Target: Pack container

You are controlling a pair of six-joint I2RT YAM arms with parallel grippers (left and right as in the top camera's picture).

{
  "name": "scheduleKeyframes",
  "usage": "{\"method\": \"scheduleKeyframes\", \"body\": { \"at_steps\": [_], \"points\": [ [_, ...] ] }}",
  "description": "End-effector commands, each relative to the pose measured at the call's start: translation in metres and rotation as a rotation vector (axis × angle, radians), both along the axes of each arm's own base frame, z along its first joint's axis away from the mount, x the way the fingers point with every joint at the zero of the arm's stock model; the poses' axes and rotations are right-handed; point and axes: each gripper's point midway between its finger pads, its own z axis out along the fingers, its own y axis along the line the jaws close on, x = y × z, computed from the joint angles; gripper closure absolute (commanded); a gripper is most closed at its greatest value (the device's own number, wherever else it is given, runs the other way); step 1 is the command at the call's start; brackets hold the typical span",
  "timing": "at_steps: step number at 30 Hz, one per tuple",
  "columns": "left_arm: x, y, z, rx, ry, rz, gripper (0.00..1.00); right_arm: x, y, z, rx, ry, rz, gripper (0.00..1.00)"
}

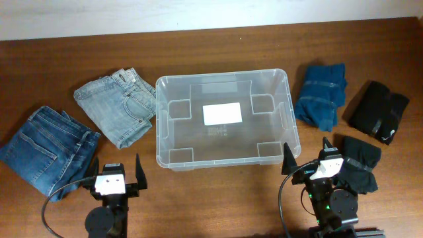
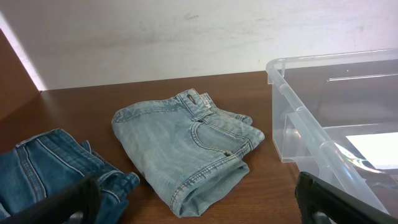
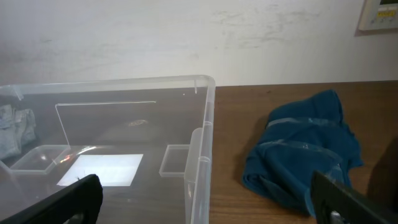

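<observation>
The container (image 1: 159, 125), a clear plastic bin with a white label (image 1: 222, 114) on its base, stands mid-table with nothing inside. My left gripper (image 1: 114, 165) hovers open at the front left, near the bin's front left corner. In the left wrist view the left gripper (image 2: 199, 208) has the light-blue jeans and table in view between its fingers, and the bin's rim (image 2: 298, 109) is to the right. My right gripper (image 1: 307, 149) is open by the bin's front right corner. Seen from the right wrist, the right gripper (image 3: 208, 205) straddles the bin's right wall (image 3: 208, 124), holding nothing.
Folded light-blue jeans (image 1: 117, 106) and darker jeans (image 1: 43, 149) lie left of the bin. On the right lie a teal-blue garment (image 1: 322, 94), a black garment (image 1: 379, 111) and another black one (image 1: 360, 162) beside the right arm.
</observation>
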Motion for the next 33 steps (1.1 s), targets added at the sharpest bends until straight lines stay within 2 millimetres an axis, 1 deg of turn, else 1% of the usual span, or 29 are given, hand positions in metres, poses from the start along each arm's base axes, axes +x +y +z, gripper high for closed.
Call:
{"method": "scheduleKeyframes", "body": {
  "at_steps": [1, 30, 33],
  "points": [
    [0.0002, -0.0004, -0.003, 0.01, 0.001, -0.006, 0.01, -0.0003, -0.0004, -0.0015, 0.005, 0.001, 0.001, 0.02],
    [0.0002, -0.0004, -0.003, 0.01, 0.001, -0.006, 0.0, -0.0002, -0.0005, -0.0015, 0.005, 0.001, 0.0, 0.01],
    [0.0002, -0.0003, -0.003, 0.01, 0.001, -0.006, 0.0, 0.0001, -0.0049, -0.0017, 0.003, 0.002, -0.025, 0.02]
  ]
}}
